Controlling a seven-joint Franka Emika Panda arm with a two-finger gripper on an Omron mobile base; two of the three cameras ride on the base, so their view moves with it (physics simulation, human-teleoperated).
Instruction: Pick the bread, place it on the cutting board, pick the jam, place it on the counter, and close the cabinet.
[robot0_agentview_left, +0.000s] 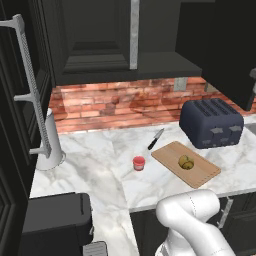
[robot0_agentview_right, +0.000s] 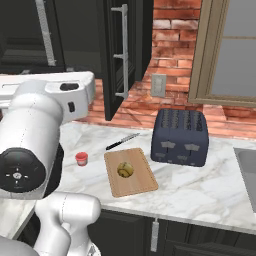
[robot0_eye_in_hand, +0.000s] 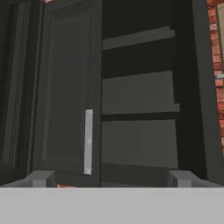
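Marble counter (robot0_agentview_left: 100, 150) with jam (robot0_agentview_left: 138, 163), bread (robot0_agentview_left: 186, 161) on cutting board (robot0_agentview_left: 200, 172), hand view: open cabinet (robot0_eye_in_hand: 140, 96) shelves, gripper (robot0_eye_in_hand: 112, 178) fingers spread

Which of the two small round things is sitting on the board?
The bread, golden-brown, sits on the cutting board. The red jam stands left of it on the counter.

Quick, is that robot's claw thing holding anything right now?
Gripper: jaws open, holding nothing, facing the open cabinet.
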